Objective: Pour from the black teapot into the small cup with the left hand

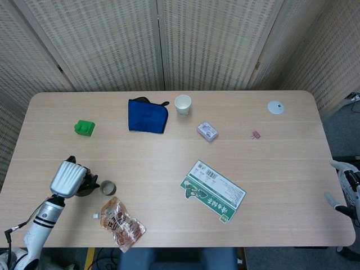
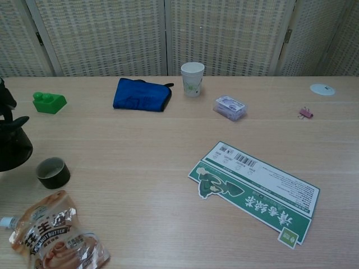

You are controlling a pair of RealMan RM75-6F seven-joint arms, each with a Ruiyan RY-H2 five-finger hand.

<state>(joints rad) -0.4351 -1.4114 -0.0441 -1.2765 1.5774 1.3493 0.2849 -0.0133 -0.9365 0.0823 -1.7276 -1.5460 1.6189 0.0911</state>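
The black teapot (image 1: 88, 183) (image 2: 12, 147) is at the table's front left, mostly hidden in the head view under my left hand (image 1: 66, 179), which grips it from the side. Its spout (image 2: 17, 121) points up and to the right, toward the small dark cup (image 1: 108, 187) (image 2: 53, 172). That cup stands upright on the table just right of the pot, apart from it. My right hand (image 1: 344, 190) hangs off the table's right edge, fingers apart, holding nothing.
A snack packet (image 1: 122, 223) lies just in front of the cup. A green block (image 1: 84, 127), blue cloth (image 1: 147, 116) and paper cup (image 1: 183, 104) sit further back. A green-white card (image 1: 213, 190) lies mid-table, with a purple packet (image 1: 207, 130), pink clip (image 1: 256, 134) and white disc (image 1: 275, 107) beyond.
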